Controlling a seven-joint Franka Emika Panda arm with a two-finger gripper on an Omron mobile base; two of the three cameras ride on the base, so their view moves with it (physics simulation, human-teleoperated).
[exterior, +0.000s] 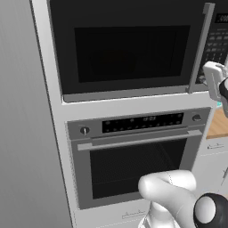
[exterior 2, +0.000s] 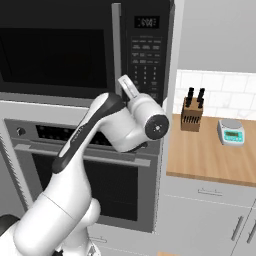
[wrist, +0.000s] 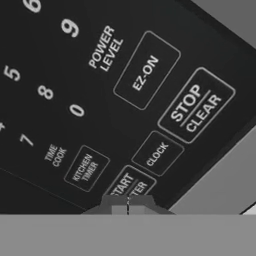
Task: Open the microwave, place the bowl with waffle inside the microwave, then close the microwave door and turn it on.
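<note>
The microwave (exterior: 133, 49) sits built into a tall pale cabinet column, directly above the grey oven (exterior: 138, 156), its front facing the robot and its long axis running horizontally. The microwave door (exterior: 129, 51) lies flush and closed, its dark window wide across the front, with the grey vertical bar handle (exterior 2: 116, 47) standing upright along the door's right edge, just beside the black keypad panel (exterior 2: 146, 55). The end effector (wrist: 128, 206) is clenched, its two grey tips pressed together and holding nothing, at the lower part of the keypad; in the hand view the tips sit right at the START button (wrist: 129, 186), with CLOCK (wrist: 157, 153), STOP CLEAR (wrist: 196, 106) and EZ-ON (wrist: 145, 71) buttons further along the panel. Whether the tips actually touch the panel cannot be told. The panel's right edge meets the cabinet's pale side, and beyond it open room extends over a wooden tabletop (exterior 2: 210, 155) set lower, at about oven height. On that tabletop stand a knife block (exterior 2: 191, 116) and, apart from it to the right, a small kitchen scale (exterior 2: 231, 132), against a white tiled wall (exterior 2: 220, 90). White drawers (exterior 2: 205, 210) run beneath.
</note>
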